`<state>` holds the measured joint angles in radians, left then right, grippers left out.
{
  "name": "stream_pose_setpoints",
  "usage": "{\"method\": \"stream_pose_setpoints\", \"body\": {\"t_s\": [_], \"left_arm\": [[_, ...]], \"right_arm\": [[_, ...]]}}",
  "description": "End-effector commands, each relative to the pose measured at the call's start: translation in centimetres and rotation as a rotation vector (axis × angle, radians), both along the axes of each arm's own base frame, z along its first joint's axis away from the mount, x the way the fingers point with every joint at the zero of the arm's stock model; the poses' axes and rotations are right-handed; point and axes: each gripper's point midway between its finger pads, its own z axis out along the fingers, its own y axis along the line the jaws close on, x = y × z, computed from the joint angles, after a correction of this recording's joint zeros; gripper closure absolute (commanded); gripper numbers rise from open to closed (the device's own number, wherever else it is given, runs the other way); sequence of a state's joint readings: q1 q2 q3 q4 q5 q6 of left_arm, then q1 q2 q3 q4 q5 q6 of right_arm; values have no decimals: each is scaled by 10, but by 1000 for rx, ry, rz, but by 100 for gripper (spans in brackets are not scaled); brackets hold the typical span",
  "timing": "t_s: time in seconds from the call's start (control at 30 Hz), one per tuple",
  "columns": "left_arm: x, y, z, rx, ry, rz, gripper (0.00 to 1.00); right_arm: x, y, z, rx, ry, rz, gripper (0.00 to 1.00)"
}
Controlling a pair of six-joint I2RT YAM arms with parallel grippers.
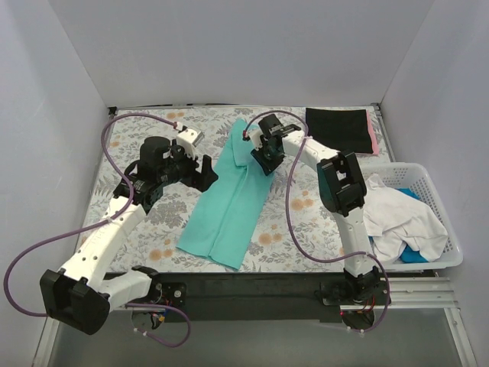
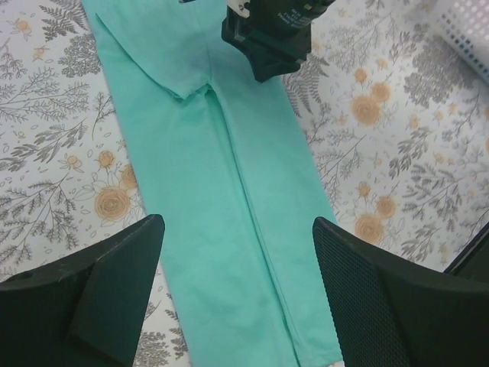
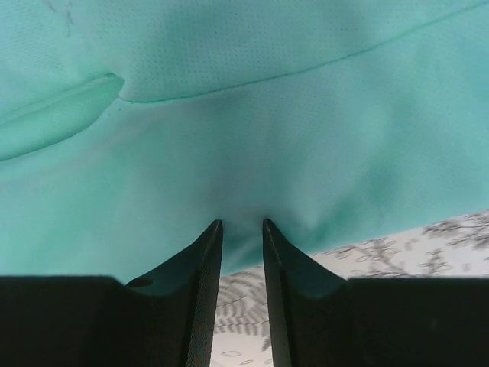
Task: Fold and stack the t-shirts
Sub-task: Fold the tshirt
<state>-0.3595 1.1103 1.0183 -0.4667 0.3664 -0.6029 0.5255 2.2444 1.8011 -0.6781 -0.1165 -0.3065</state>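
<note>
Between the widely parted fingers (image 2: 114, 283) of the left gripper (image 2: 237, 298), which held nothing, lay the teal t-shirt (image 2: 229, 199). It was folded into a long strip whose two long edges ran straight ahead toward the right gripper (image 1: 266, 162), with bare floral cloth (image 2: 53, 153) open on both sides. That gripper's jaws stood a narrow slit apart at the strip's right edge, and whether they pinched cloth could not be told; the black t-shirt (image 1: 336, 128) and white basket (image 1: 452, 229) sat well apart to its right.
</note>
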Motion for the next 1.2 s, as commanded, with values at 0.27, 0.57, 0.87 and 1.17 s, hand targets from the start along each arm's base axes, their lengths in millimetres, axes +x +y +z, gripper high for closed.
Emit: {"method": "stream_pose_setpoints", "body": {"t_s": [0.27,0.57,0.87,1.17], "left_arm": [[12,4,-6,-134,94,92,19],[23,9,-28,-226,298,45,18],[6,10,-39,-88,182,-198,18],[-46,22,-101,260,-186,-759,27]], "right_arm": [[112,-25,-20,-221,-298,33,66],[166,-27,34,-225,-540,22,58],[109,-3,172,72,-614,105,19],[-65,-3,216,388,-437,430,2]]}}
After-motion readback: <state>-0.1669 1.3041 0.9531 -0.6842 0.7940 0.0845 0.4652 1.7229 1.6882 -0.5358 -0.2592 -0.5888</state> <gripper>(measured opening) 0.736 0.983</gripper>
